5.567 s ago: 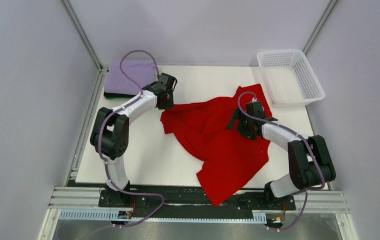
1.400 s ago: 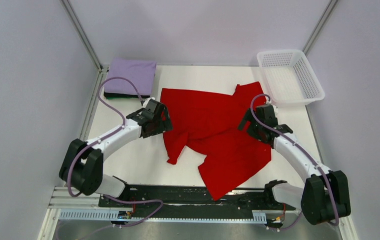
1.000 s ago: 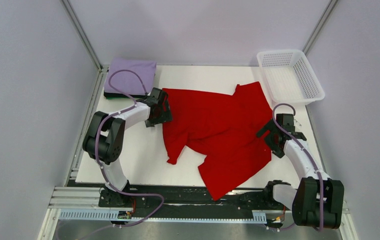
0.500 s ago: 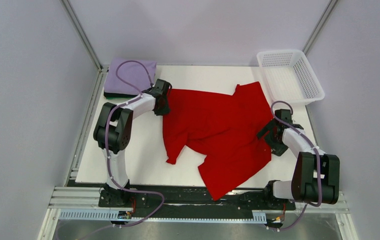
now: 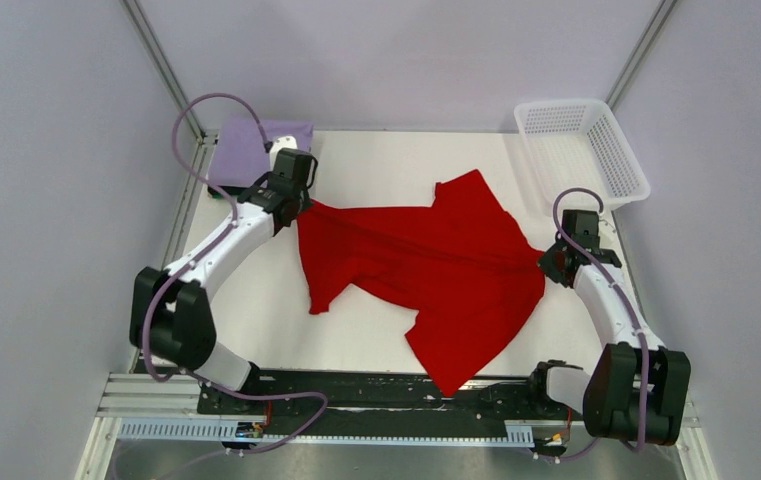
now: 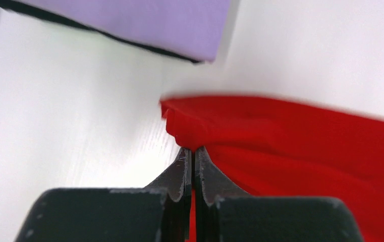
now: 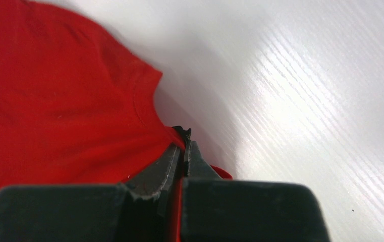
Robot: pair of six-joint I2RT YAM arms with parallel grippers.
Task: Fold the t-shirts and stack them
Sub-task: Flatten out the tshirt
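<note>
The red t-shirt (image 5: 426, 265) lies spread and stretched across the middle of the table, one corner trailing toward the near edge. My left gripper (image 5: 301, 205) is shut on the shirt's far-left corner (image 6: 179, 118), red cloth pinched between its fingers (image 6: 182, 169). My right gripper (image 5: 546, 262) is shut on the shirt's right edge, cloth (image 7: 78, 101) caught between its fingers (image 7: 172, 161). A folded lavender t-shirt (image 5: 251, 150) rests on a dark folded one at the far left corner; both show in the left wrist view, the lavender t-shirt (image 6: 139, 20) above a dark edge.
A white mesh basket (image 5: 581, 150) stands at the far right corner. The white table (image 5: 256, 320) ends at a metal rail in front; frame posts rise at both back corners. A purple cable loops above the left arm.
Both grippers have shut on the red t-shirt's edges. The left one pulled its corner toward the far left, drawing the shirt taut, and the far right sleeve shifted inward from the basket.
</note>
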